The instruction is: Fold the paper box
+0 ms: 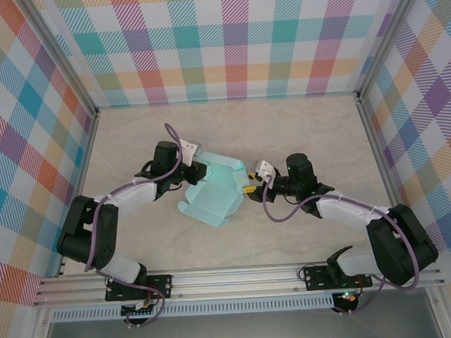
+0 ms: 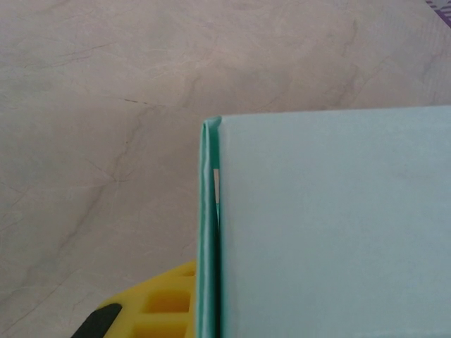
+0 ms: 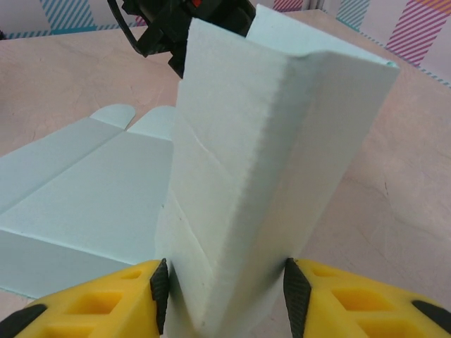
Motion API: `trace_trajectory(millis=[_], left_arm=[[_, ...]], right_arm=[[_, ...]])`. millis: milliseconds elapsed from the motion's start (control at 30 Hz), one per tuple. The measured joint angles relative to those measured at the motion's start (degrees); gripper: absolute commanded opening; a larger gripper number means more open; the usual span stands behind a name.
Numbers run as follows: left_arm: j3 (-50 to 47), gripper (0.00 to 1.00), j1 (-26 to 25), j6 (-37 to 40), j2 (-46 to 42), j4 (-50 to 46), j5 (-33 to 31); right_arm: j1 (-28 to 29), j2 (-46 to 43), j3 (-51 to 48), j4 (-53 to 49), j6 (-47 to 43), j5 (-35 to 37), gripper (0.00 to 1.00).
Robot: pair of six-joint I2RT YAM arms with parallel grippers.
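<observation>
A pale marbled table [image 1: 298, 128] sits inside brightly coloured plaid walls [image 1: 235, 41]. Near the middle of it lies the paper box [image 1: 212, 196], pale aqua card, only part folded. One broad panel with rounded flaps lies flat on the table, and other panels stand up from it.

The left pincer [image 1: 189, 174] meets the box at its far left edge. In the left wrist view, one yellow finger [image 2: 158, 310] lies against the outside of an upright, doubled wall of card [image 2: 331, 225]. The second finger is hidden behind that wall. The jaws are pressed nearly together, pinching the thin card between them.

The right pincer [image 1: 249, 189] meets the box at its right edge. In the right wrist view, its jaws [image 3: 225, 299] stand partly apart around a tall folded section of card [image 3: 261, 169]. The black pads of its yellow fingers [image 3: 91, 306] stand on either side of that section.
</observation>
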Motion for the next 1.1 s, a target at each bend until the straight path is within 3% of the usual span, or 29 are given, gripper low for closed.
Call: trace_trajectory(millis=[567, 900, 1100], left_arm=[[-0.96, 0.11, -1.07, -5.51, -0.87, 1.33, -9.97], [-1.77, 0.11, -1.79, -7.39, -1.62, 1.29, -15.56], [-1.95, 0.11, -2.49, -9.57, -1.62, 0.07, -19.41]], right_arm=[[2.95, 6.40, 7.43, 0.26, 9.62, 8.72, 0.52], [4.15, 9.88, 12.15, -0.59, 14.91, 13.31, 0.45], [7.37, 12.79, 13.94, -0.28, 15.80, 21.11, 0.43]])
